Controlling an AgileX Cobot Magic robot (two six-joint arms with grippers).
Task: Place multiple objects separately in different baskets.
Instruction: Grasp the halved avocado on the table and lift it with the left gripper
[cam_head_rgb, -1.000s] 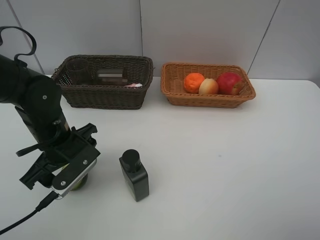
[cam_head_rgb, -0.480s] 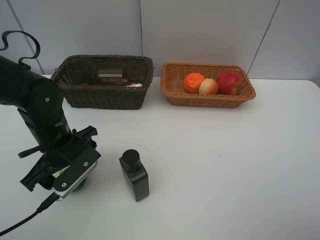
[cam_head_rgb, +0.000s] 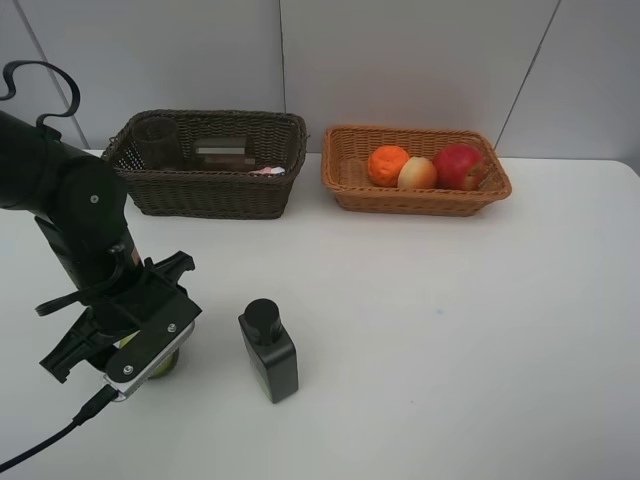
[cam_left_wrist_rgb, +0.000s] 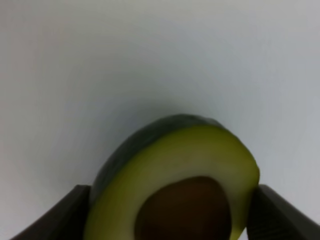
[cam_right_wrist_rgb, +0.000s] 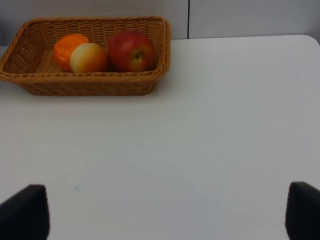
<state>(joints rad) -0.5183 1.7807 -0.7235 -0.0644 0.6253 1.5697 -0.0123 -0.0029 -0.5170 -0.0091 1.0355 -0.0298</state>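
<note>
A halved green avocado (cam_left_wrist_rgb: 175, 170) lies cut side up on the white table, near the front left (cam_head_rgb: 163, 366). My left gripper (cam_head_rgb: 140, 352) is down over it, and the two fingers (cam_left_wrist_rgb: 75, 212) press against its sides. A black square bottle (cam_head_rgb: 268, 350) stands just right of that gripper. The light tan basket (cam_head_rgb: 415, 197) holds a tangerine (cam_head_rgb: 387, 165), a peach (cam_head_rgb: 417, 173) and an apple (cam_head_rgb: 457, 165). The dark brown basket (cam_head_rgb: 210, 190) holds a translucent cup (cam_head_rgb: 155, 140) and a pink item (cam_head_rgb: 268, 171). My right gripper (cam_right_wrist_rgb: 160, 220) is open and holds nothing.
Both baskets stand side by side along the back wall. The right wrist view shows the tan basket (cam_right_wrist_rgb: 90, 87) with its fruit ahead, and bare white table between it and the gripper. The left arm's cable trails off the front left edge.
The left gripper has stayed in place over the avocado and its fingers have come in against the avocado's sides. Nothing else has moved.
</note>
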